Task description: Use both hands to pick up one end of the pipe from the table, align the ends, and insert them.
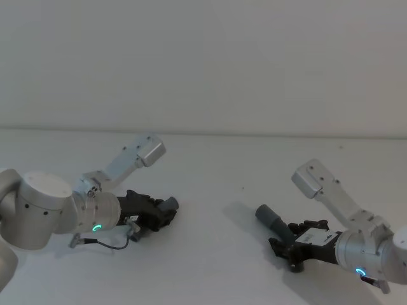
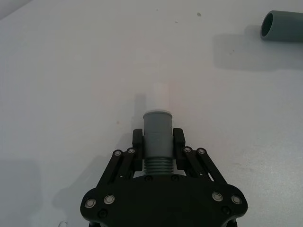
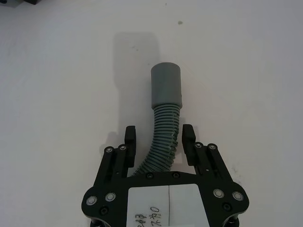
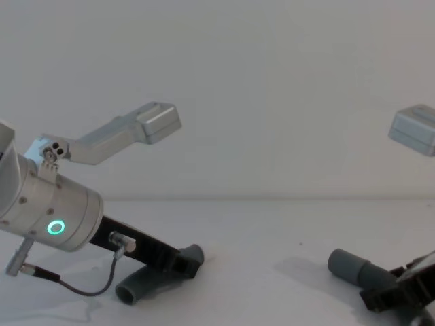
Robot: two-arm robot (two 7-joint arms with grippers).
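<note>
Short piece [image 4: 146,285]: 8 o'clock on the table [image 1: 210,165]; we are aiming its tip [image 2: 162,97] toward 3 o'clock for mating.
Left gripper [image 2: 157,137]: clamping the cuff [image 2: 156,124], steadying it.
Long piece [image 3: 165,120]: 4 o'clock, sleeve [image 3: 165,87] facing 10 o'clock.
Right gripper [image 3: 159,135]: fingers apart, straddling it, not yet gripping.

Site is presenting as a robotics lab: a plain white table [image 1: 210,267] is standing against a blank wall [image 1: 203,57], left arm [image 1: 44,213] and right arm [image 1: 375,251] reaching across it.

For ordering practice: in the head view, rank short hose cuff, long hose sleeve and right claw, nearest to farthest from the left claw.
1. Short hose cuff, in the left claw.
2. Long hose sleeve, right of centre.
3. Right claw, far right.
</note>
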